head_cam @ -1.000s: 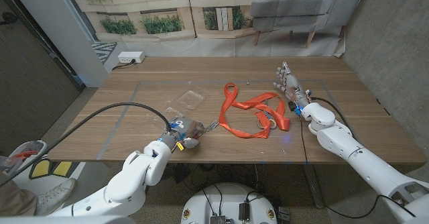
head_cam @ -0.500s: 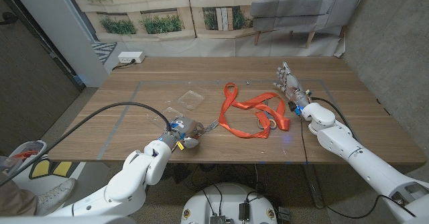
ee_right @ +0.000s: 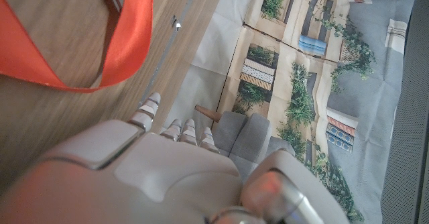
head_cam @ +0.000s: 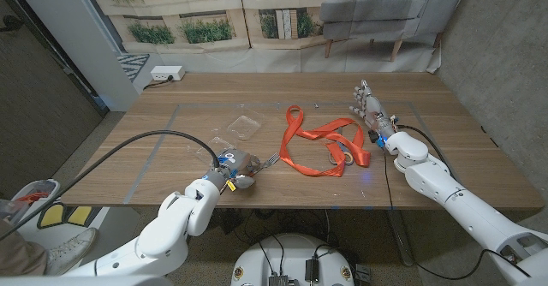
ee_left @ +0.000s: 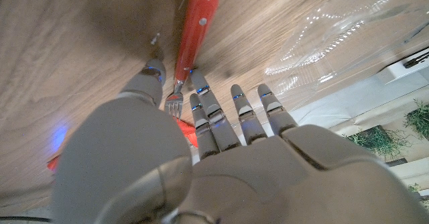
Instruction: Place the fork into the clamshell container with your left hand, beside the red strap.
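The desk is evenly and softly lit; faint shadows are cast, glare is seen on the clear clamshell container, and close wrist views are blurred

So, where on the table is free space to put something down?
Bare wood lies left of the clamshell container, and along the far edge behind the red strap. It is crowded in the middle, where the left hand, fork, strap and right hand sit.

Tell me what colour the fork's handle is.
Red; the fork handle shows best in the left wrist view.
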{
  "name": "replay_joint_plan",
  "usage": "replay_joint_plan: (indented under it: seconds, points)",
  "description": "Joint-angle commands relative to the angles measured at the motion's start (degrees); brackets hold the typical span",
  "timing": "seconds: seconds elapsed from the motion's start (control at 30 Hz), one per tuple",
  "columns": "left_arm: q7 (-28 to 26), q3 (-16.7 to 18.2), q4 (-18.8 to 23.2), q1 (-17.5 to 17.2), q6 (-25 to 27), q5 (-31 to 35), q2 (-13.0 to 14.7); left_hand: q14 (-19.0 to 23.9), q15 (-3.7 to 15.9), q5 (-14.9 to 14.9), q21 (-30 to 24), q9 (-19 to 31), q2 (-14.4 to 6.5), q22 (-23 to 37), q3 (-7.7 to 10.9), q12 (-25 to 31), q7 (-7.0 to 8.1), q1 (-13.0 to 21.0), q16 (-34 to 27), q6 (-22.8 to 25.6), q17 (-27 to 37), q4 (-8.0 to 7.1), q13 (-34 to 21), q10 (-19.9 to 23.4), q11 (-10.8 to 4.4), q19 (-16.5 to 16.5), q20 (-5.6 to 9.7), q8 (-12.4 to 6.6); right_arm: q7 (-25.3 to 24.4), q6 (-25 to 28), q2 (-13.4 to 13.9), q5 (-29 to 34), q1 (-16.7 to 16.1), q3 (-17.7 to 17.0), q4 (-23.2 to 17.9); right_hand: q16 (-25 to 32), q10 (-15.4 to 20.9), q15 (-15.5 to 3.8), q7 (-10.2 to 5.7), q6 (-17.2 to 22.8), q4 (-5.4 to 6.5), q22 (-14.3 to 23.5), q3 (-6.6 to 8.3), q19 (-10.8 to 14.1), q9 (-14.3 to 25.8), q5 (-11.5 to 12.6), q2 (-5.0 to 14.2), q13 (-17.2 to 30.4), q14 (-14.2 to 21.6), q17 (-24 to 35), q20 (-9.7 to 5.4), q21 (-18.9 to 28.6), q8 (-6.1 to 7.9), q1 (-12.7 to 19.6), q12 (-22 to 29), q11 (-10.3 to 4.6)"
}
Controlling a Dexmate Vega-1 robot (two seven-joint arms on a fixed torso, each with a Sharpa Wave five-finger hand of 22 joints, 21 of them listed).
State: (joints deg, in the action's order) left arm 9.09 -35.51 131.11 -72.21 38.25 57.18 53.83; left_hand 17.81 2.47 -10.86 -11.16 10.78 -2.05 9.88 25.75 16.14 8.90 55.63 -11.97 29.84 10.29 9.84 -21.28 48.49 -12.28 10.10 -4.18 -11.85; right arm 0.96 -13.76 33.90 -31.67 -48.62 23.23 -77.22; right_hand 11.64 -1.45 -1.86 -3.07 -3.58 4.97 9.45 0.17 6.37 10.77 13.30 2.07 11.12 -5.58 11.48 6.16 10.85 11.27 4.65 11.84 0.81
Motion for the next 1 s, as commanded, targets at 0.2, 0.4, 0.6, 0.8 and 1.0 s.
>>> replay_joint_plan:
  seconds: [0.2, 0.4, 0.6, 0.8, 1.0]
  points:
    - [-0.38, -0.22, -0.24, -0.11, 1.30, 1.01, -0.90, 1.33, 4.72, -0.74, -0.16, 0.38, -0.87, 0.17, 0.25, 1.14, 0.19, 1.27, -0.39, 1.78, 0.12, -0.20, -0.61, 2.28, 0.15, 0.59, -0.16, -0.46, 0.79, 0.19, -0.35, -0.05, 0.98, 0.40, 1.01, 0.12, 0.08, -0.19, -0.12, 0.31, 0.13, 0.32, -0.23, 0.19, 0.13, -0.26, 0.24, 0.18, -0.41, 0.10, 0.06, -0.05, 0.06, 0.03, -0.26, -0.21]
    - [-0.76, -0.05, -0.38, 0.00, 0.71, 0.50, -0.74, 1.61, 4.68, -0.96, -0.19, 0.41, -1.74, 0.17, 0.39, 1.42, 0.13, 1.79, -0.45, 2.46, 0.17, -0.29, -0.93, 2.72, 0.00, 0.75, -0.19, -0.53, 0.80, 0.26, -0.44, -0.09, 1.09, 0.43, 1.03, 0.10, 0.08, -0.28, -0.12, 0.31, 0.12, 0.32, -0.24, 0.17, 0.13, -0.26, 0.26, 0.18, -0.45, 0.10, 0.05, -0.05, 0.06, 0.05, -0.26, -0.15]
    - [-1.17, -0.02, -0.59, 0.19, 0.55, 0.25, -0.93, 2.15, 5.17, -1.29, -0.21, 0.44, -2.48, 0.16, 0.62, 2.19, 0.20, 2.98, -0.49, 2.97, 0.13, 0.01, -1.48, 3.98, -0.16, 0.91, -0.17, -0.45, 0.59, 0.30, -0.32, 0.04, 1.05, 0.39, 0.84, 0.09, 0.05, -0.30, -0.15, 0.37, 0.12, 0.32, -0.25, 0.14, 0.13, -0.25, 0.28, 0.18, -0.45, 0.10, 0.05, -0.07, 0.08, 0.06, -0.27, -0.16]
    - [-1.46, 0.00, -0.99, 0.65, -0.28, -0.36, -0.77, 3.30, 5.71, -1.58, -0.22, 0.49, -2.88, 0.15, 0.36, 3.50, 0.13, 4.18, -0.70, 4.06, 0.19, 0.19, -2.35, 5.66, -0.34, 1.12, -0.02, -0.43, 0.73, 0.31, -0.31, 0.05, 1.24, 0.41, 0.95, 0.09, 0.06, -0.28, -0.17, 0.38, 0.11, 0.32, -0.26, 0.18, 0.13, -0.25, 0.30, 0.18, -0.46, 0.10, 0.06, -0.05, 0.08, 0.08, -0.26, -0.16]
    - [-1.36, -0.26, -1.35, 1.22, -0.51, -0.41, -1.00, 3.62, 5.86, -1.74, -0.19, 0.52, -2.93, 0.14, 0.15, 4.05, 0.30, 4.93, -0.67, 5.55, 0.20, 0.29, -2.81, 6.20, -0.38, 1.15, -0.06, -0.75, 0.66, 0.34, -0.30, 0.02, 1.40, 0.30, 0.93, 0.09, 0.06, -0.22, -0.20, 0.38, 0.10, 0.32, -0.27, 0.19, 0.13, -0.25, 0.32, 0.18, -0.47, 0.10, 0.06, -0.05, 0.07, 0.10, -0.27, -0.22]
